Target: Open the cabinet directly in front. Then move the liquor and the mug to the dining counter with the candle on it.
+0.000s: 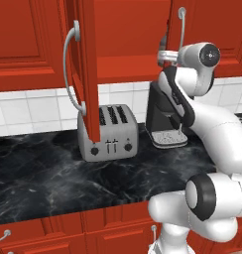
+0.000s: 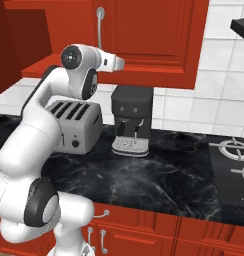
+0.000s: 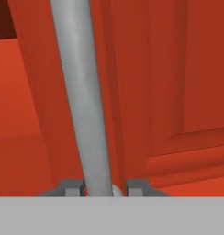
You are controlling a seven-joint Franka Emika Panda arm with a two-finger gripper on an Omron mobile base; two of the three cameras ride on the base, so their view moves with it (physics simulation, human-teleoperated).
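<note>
While red cabinet [image 1: 123, 39] hangs half-open | end effector [image 3: 104, 188] clamped on silver handle [image 3: 81, 101]

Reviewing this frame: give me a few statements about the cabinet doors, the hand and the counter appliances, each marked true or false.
1. The left door of the cabinet stands swung open. True.
2. The hand has its fingers either side of the right door's silver handle. True.
3. The toaster is red. False: it is silver.
4. The coffee machine stands left of the toaster. False: it stands to its right.
5. A stove burner shows at the right of the right base view. True.
</note>
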